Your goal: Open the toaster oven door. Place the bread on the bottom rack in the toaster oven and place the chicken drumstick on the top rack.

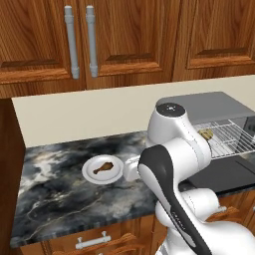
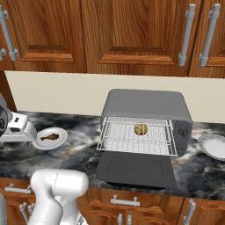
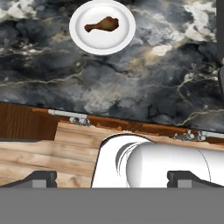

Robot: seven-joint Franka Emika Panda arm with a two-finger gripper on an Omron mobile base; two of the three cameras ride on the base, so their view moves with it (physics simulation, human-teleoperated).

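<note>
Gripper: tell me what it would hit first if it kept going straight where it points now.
Likely the bare marble counter, short of the plate with the drumstick. The open fingers aim down there; depth is unclear.

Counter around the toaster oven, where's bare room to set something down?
Free: the marble stretch between the drumstick's plate and the toaster oven, and left of that plate toward the counter end. Crowded: in front of the oven, where the open door lies flat; another plate sits right.

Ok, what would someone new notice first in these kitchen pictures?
Probably the toaster oven on the marble counter, its door dropped flat open and a wire rack pulled out with the bread on it. Left of it, the chicken drumstick lies on a white plate.
</note>
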